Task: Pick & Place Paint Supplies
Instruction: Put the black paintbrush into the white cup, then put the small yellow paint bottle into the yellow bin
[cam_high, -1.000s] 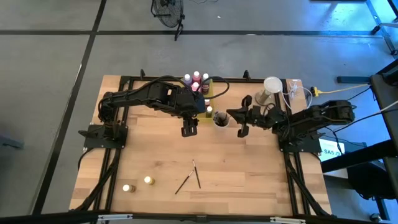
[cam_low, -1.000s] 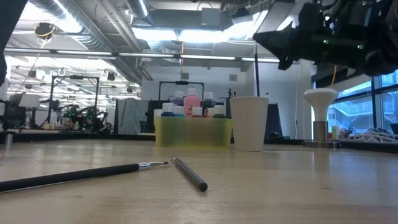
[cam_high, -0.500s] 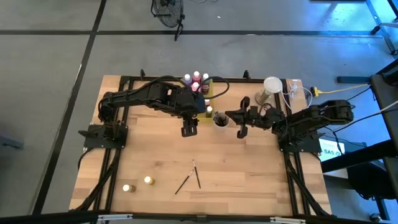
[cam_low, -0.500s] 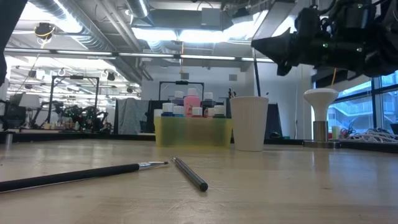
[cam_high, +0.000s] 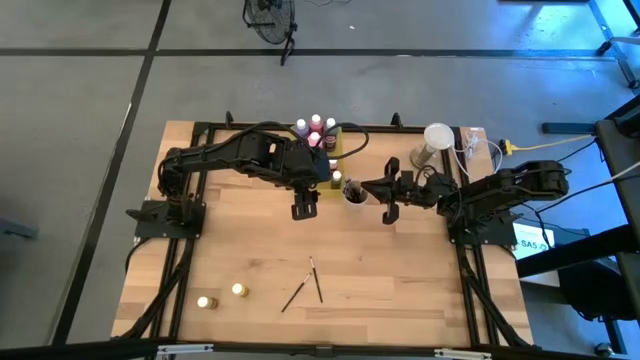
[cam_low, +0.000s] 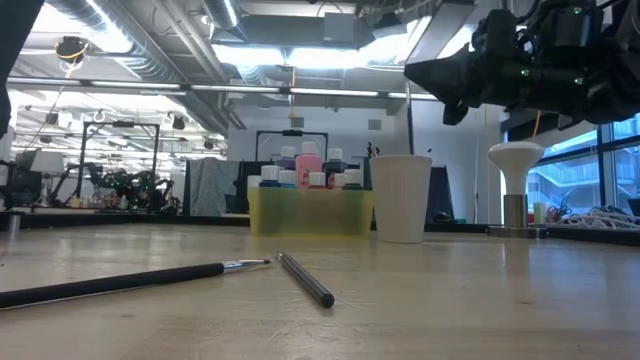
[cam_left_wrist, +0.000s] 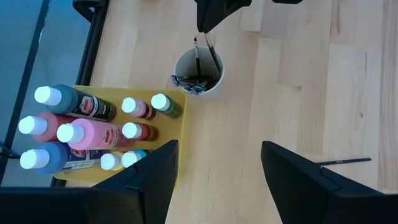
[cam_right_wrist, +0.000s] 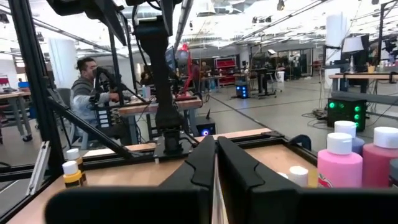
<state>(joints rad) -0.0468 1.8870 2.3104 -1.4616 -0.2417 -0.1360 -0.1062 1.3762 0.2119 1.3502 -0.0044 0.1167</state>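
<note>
From above, the right tool (cam_high: 368, 186) is held just beside the white cup (cam_high: 354, 190), pinching a thin brush so it can be dropped in with the others. It is a bit closer to the cup than a second ago. The left tool (cam_high: 304, 208) is kept waiting nearby, spread and empty. Two brushes (cam_high: 304, 283) and two yellow bottles (cam_high: 221, 295) are left on the surface (cam_high: 400, 270).

From low down, a brush (cam_low: 410, 95) is seen upright over the cup (cam_low: 400, 197).

In the left wrist view, bottles (cam_left_wrist: 93, 134) are packed in the yellow tray (cam_left_wrist: 171, 137).

In the right wrist view, the fingers (cam_right_wrist: 199, 163) are pressed nearly together.
</note>
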